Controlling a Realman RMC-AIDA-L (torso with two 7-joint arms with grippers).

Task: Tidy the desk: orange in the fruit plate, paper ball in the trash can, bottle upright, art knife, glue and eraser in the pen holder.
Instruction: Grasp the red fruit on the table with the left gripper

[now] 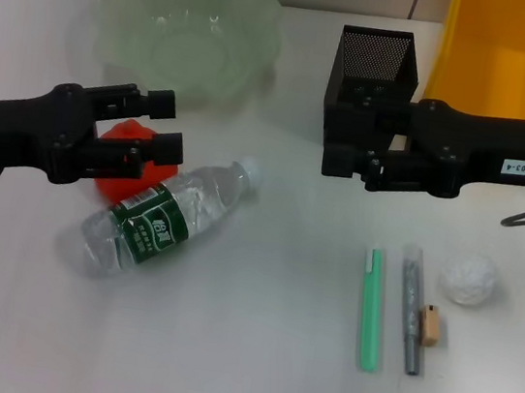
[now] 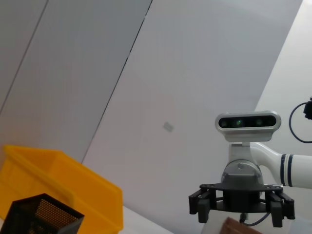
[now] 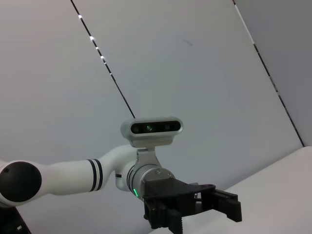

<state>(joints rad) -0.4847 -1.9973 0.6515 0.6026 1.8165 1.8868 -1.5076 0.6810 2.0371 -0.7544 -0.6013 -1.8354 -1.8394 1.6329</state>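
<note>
Head view shows nothing tidied yet. The left gripper, fingers spread, hangs just over the orange, the empty fruit plate beyond it and the bottle lying beside it. The right gripper idles against the pen holder; it is open. The paper ball and eraser lie on the bench.
</note>
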